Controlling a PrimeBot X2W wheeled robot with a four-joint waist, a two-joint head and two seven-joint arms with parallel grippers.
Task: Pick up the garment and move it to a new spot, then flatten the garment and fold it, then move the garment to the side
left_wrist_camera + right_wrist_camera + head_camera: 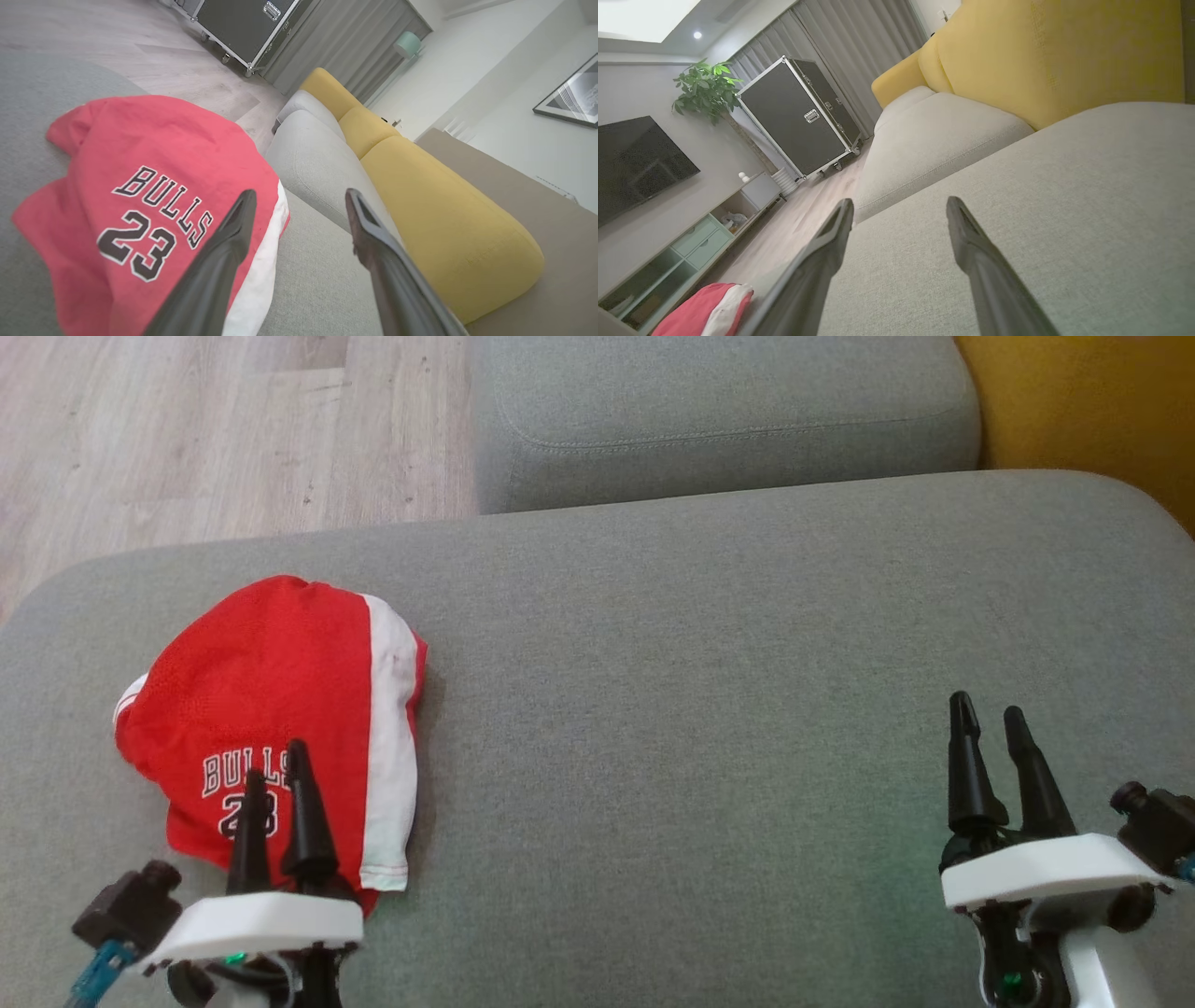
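Note:
The garment [280, 709] is a red jersey with a white side stripe and "BULLS 23" in black, folded into a compact bundle on the left part of the grey sofa cushion [700, 709]. My left gripper [275, 770] hovers open over the garment's near edge, fingers empty. In the left wrist view the garment [140, 196] lies just left of the spread fingers of that left gripper [301, 198]. My right gripper [990, 714] stands open and empty over bare cushion at the lower right. The right wrist view shows the right gripper [901, 205] open, with the garment [705, 310] far off at lower left.
A second grey cushion [719, 415] lies behind the first. A yellow backrest [1083, 401] rises at the far right. Wooden floor [187, 429] lies beyond the cushion's far left edge. A black flight case [798, 116], a TV unit and a plant stand across the room.

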